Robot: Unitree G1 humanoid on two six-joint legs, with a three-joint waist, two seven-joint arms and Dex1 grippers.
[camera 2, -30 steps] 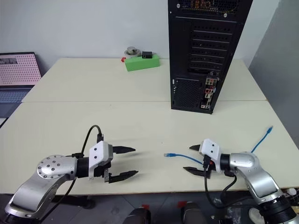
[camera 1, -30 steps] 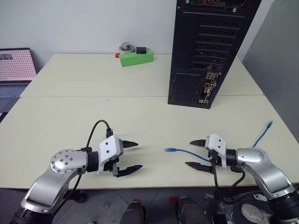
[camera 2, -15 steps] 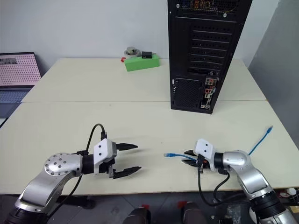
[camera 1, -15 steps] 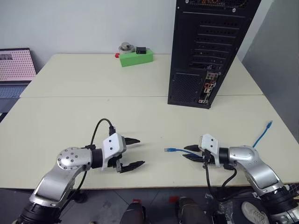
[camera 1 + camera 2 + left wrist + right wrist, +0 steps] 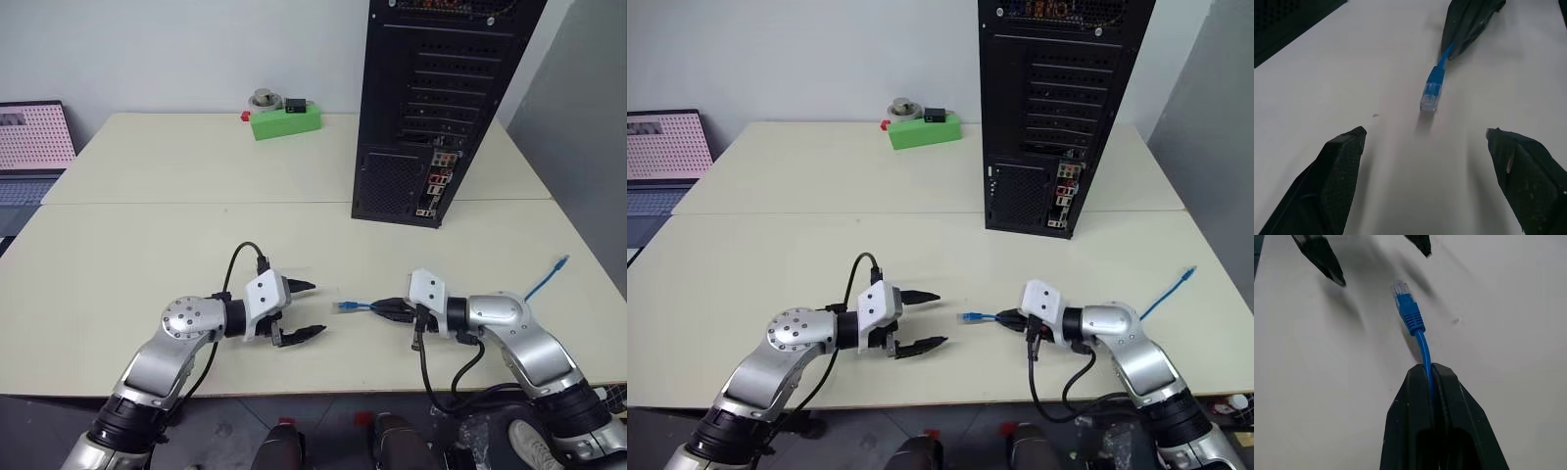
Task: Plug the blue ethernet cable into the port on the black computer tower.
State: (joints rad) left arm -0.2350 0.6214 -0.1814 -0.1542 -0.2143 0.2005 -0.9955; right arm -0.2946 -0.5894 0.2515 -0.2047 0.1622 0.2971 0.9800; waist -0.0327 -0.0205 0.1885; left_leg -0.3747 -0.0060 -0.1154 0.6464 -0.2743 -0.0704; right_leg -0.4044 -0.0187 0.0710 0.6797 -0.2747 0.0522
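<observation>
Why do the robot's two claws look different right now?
The left gripper has its black fingers spread wide apart, while the right gripper has its fingers pinched shut. The left gripper holds nothing; the right gripper is clamped on the blue ethernet cable, just behind its plug. Both sit low over the table, pointing toward each other with the plug between them.

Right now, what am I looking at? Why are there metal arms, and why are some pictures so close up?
It is a robot with two arms. Two pictures come from cameras on its head, looking down at a pale table. Two come from cameras on its wrists, so they look very close. The right hand is shut on the blue ethernet cable, a little behind its clear plug. The left hand is open, facing that plug. Farther back stand the black computer tower and a small green box. A laptop sits at the left edge.
</observation>
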